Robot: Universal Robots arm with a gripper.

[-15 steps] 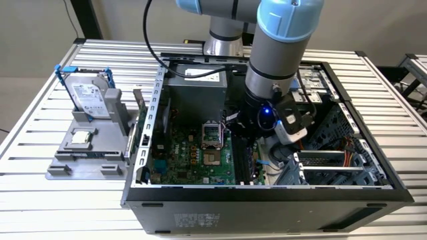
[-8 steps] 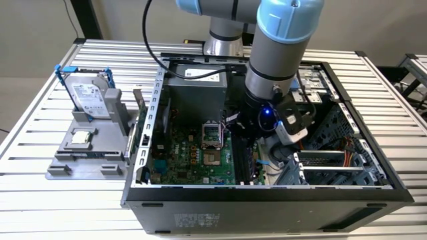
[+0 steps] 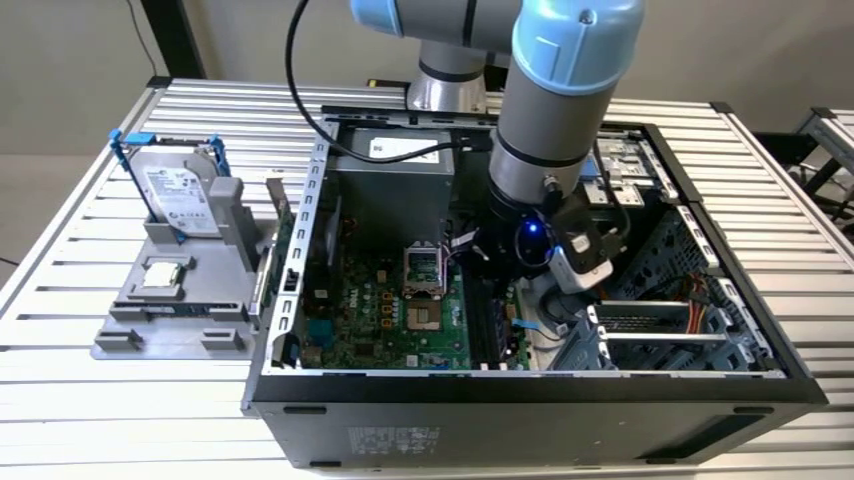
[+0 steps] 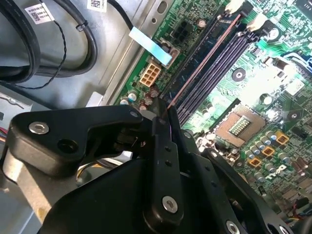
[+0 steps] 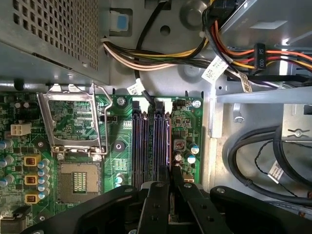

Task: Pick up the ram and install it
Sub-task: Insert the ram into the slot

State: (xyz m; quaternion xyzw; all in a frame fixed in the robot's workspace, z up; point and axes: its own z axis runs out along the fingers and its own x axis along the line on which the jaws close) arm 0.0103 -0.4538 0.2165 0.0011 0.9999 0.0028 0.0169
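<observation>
Jaws closed on the ram are seen inside an open computer case, where the gripper is lowered over the motherboard. In the second wrist view the ram is shown edge-on as a long thin strip running from between the black fingers along the bank of dark memory slots, directly over one of them — whether it is fully seated cannot be told. In the first wrist view the gripper is pinched together at the near end of the memory slots, with the open processor socket and its raised metal frame beside them on the green board. Bundled cables are routed across the metal floor of the case above the slots.

In the exterior view the case is laid on its side on a slatted metal desk. Towards the exterior view's left, outside the case, a grey fixture is set on the desk — a silver hard drive in a blue frame is stood upright in it, and a small square processor chip is rested flat on it.
</observation>
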